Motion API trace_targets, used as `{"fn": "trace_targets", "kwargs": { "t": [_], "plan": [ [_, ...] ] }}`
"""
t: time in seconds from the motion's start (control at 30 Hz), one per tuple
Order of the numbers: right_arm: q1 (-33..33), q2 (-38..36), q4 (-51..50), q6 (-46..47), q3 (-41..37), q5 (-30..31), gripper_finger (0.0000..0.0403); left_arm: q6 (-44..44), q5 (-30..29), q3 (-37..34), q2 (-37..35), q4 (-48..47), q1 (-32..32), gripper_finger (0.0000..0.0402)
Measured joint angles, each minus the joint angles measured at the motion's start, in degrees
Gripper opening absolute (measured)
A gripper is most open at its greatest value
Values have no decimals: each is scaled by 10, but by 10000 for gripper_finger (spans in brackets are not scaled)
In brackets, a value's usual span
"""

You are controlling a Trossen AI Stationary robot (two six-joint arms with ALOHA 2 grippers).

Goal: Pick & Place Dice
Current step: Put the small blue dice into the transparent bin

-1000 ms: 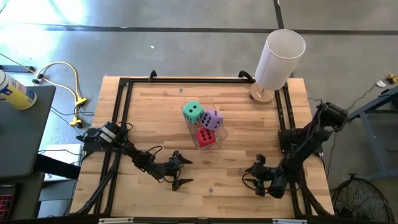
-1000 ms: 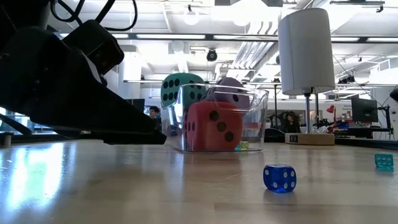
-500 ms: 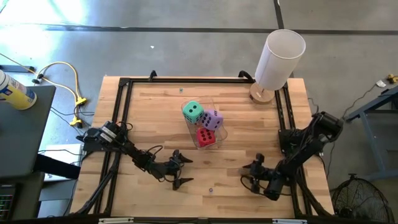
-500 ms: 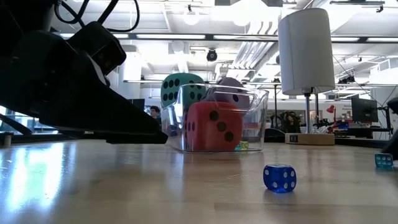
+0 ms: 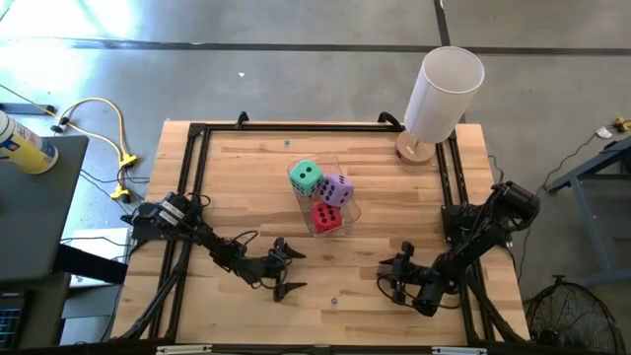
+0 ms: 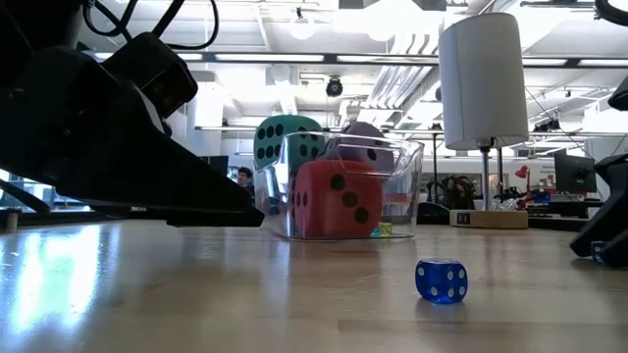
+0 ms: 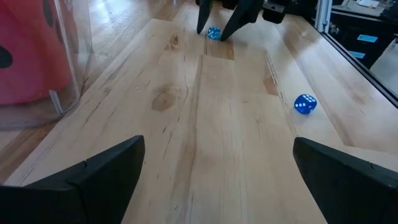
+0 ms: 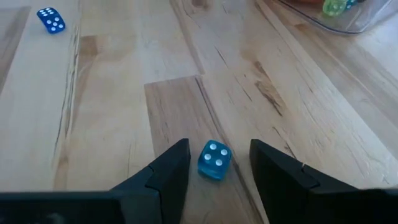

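Observation:
A clear bin (image 5: 323, 202) stands at mid-table and holds a green die (image 5: 307, 177), a purple die (image 5: 337, 188) and a red die (image 5: 326, 217). A small light-blue die (image 8: 214, 160) lies on the wood between the two fingers of my right gripper (image 8: 219, 163), which is open, low over the table's near right part (image 5: 388, 281). The fingers stand on either side of the die, with a gap on each side. A small dark-blue die (image 5: 334, 301) lies near the front edge. My left gripper (image 5: 299, 273) waits open, near left of the bin, and holds nothing.
A white cylindrical lamp (image 5: 444, 91) stands at the far right corner. Black frame rails (image 5: 193, 197) run along the table's sides. A small yellow-green die (image 8: 333, 7) lies inside the bin. Bare wood lies between the two grippers.
My right gripper has sunk toward the table, tipped further down and crept toward the table's left. Its fingers now flank the small light-blue die, which has not moved.

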Motion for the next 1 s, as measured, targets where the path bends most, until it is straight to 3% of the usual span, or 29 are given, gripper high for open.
{"fn": "trace_targets", "kwargs": {
  "t": [0.5, 0.63, 0.77, 1.0],
  "plan": [
    [7, 1, -1, -4, 0, -25, 43, 0, 0, 0, 0, 0, 0, 399],
    [0, -13, 18, -12, -2, -27, 38, 0, 0, 0, 0, 0, 0, 399],
    [-24, -44, 34, -84, 14, -54, 39, 0, 0, 0, 0, 0, 1, 399],
    [-106, -105, 46, -298, 84, -21, 40, -1, 0, 0, 0, 0, 8, 399]
  ]
}}
